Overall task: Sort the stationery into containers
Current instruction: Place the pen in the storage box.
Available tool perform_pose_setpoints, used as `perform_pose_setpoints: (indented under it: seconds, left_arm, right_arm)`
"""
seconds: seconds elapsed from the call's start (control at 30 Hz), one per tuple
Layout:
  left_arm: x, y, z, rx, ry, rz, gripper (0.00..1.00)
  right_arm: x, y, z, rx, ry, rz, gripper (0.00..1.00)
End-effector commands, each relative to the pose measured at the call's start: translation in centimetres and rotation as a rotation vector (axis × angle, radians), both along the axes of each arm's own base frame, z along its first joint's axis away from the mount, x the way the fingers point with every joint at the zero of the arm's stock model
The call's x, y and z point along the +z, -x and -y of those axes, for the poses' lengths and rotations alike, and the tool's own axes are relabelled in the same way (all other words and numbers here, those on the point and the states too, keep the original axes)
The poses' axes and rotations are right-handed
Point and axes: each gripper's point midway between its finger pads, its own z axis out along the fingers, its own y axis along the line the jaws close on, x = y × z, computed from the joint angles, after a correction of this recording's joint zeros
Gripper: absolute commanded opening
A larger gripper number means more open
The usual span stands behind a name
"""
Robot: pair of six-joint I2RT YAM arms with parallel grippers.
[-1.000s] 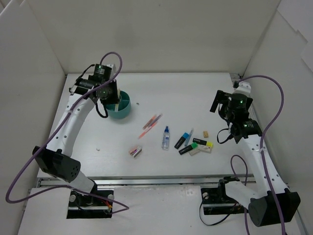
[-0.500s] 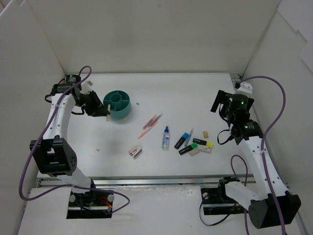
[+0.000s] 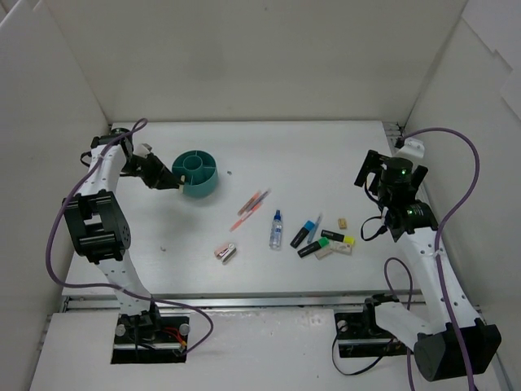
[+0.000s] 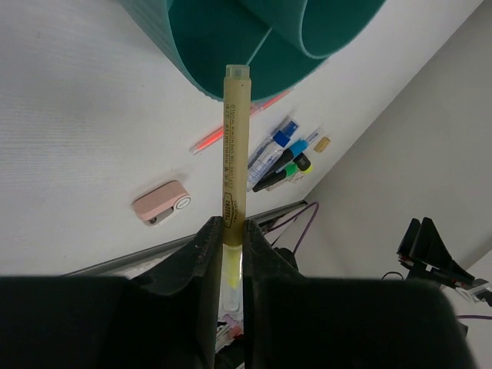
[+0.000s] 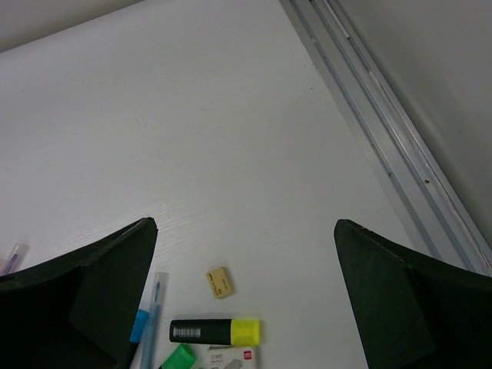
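Note:
My left gripper [image 3: 168, 182] is just left of the round teal tub [image 3: 198, 173], shut on a thin yellow pen [image 4: 234, 146]. The pen's tip points at the tub's wall [image 4: 231, 46]; whether it touches cannot be told. My right gripper [image 3: 366, 169] is open and empty above the table's right side; in its wrist view [image 5: 244, 227] it hangs over bare table above a tan eraser [image 5: 219, 282] and a yellow highlighter [image 5: 215, 331]. Pink and orange pens [image 3: 251, 207], a blue-capped bottle [image 3: 276, 230], a blue highlighter [image 3: 306, 232], a green highlighter [image 3: 313, 248] and a pink eraser [image 3: 225, 252] lie mid-table.
White walls close the table in on the left, back and right. A metal rail [image 5: 384, 146] runs along the right edge. A white eraser [image 3: 340, 248] lies by the yellow highlighter [image 3: 338, 239]. A clear blue pen [image 5: 154, 315] lies left of the tan eraser.
My left arm has swung from over the tub out to its left, turning the yellow pen to point at the tub. The right arm has barely moved.

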Motion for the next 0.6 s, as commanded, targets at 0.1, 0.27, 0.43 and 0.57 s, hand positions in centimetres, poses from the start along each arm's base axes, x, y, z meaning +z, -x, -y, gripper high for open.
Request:
perform_pose_setpoints:
  seconds: [0.1,0.27,0.43,0.57]
  left_arm:
    - [2.4,-2.2,-0.8,0.057,0.030,0.057,0.00]
    - [1.4,-3.0,-1.2,0.074,0.048,0.032,0.00]
    - [0.8,-3.8,-1.4,0.088,0.047,0.018,0.00]
    - [0.9,-4.0,-1.6,0.094,0.036,0.018,0.03]
  right_arm:
    - [1.3,-1.0,0.7,-0.048,0.001,0.069,0.98]
    - [1.1,-1.1,1.1,-0.070,0.009,0.060,0.98]
    - [1.2,-0.9,1.5,-0.097,0.017,0.064,0.98]
    - [1.2,-0.9,1.5,-0.092,0.015,0.064,0.98]
